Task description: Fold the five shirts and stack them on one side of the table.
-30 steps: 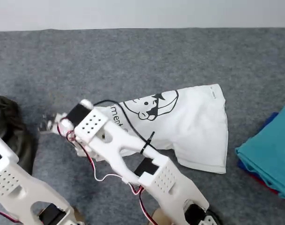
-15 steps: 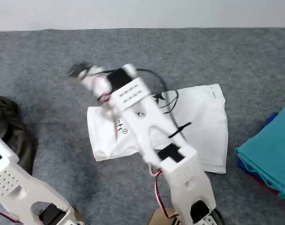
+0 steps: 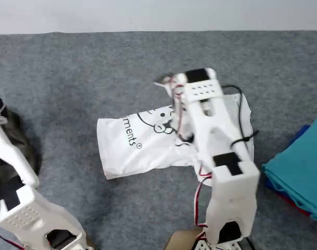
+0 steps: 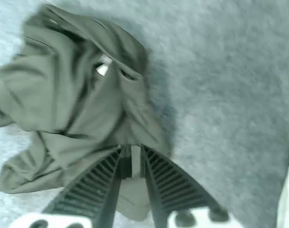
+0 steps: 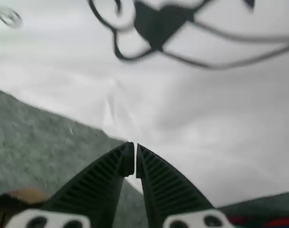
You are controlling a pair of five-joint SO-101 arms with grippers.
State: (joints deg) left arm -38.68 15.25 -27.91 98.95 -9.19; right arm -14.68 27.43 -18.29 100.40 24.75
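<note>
— Where has the right arm (image 3: 220, 146) got to?

— A second ago it lay slantwise across the near-left end of the white shirt (image 3: 132, 151), with its tip out past that end. Half a second ago it had swung away and to the right. Now the right gripper (image 3: 165, 82) sits at the shirt's near edge, and the arm covers much of the shirt's right half.

— And its fingers?

— Pressed together tip to tip, with nothing between them. The wrist view has them just above the shirt's edge, where white cloth meets the grey table (image 3: 70, 62).

— The shirt itself?

— It is in the middle of the table with the drawing face up. Its left end, hidden under the arm a second ago, now shows in full. The cloth lies as it did half a second ago.

— What about the other side?

— The left arm (image 3: 12, 177) was low at the near-left corner in both earlier frames. Now it reaches up along the table's left edge, over the dark shirt (image 3: 24, 148). That shirt is a crumpled heap at the left and is partly covered by the arm.

— Is the left gripper (image 4: 131, 148) holding it?

— Its fingers are drawn in to a narrow slit right over the heap. I cannot tell whether any cloth is caught between them.

— And the folded ones?

— The stack (image 3: 299, 172), teal on top with blue and red showing beneath, sits at the right edge. It is apart from the white shirt and where it was before.
</note>
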